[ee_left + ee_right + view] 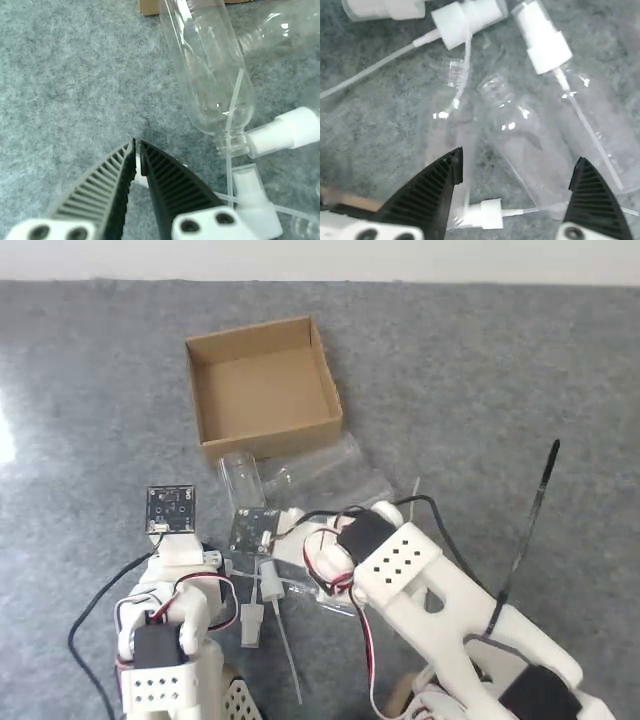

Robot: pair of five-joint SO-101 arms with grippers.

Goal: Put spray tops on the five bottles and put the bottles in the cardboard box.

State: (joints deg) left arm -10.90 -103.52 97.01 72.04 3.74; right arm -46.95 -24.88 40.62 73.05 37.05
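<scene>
Several clear bottles (241, 480) lie on the table (480, 370) just in front of the cardboard box (265, 385), loose spray tops (251, 623) beside them. We see the right gripper (519, 156) spread wide above them and the left gripper (137, 145) pinched closed.

The light is bright and even over the grey mat (480, 360), with a pale washed-out patch at its edge on the left arm's side, so the source seems to lie that way. The cardboard box (262, 385) holds mild shade along its inner walls. Small white glints sit on the clear bottles (210, 60). A soft dark shadow lies under the left gripper (137, 145).
</scene>
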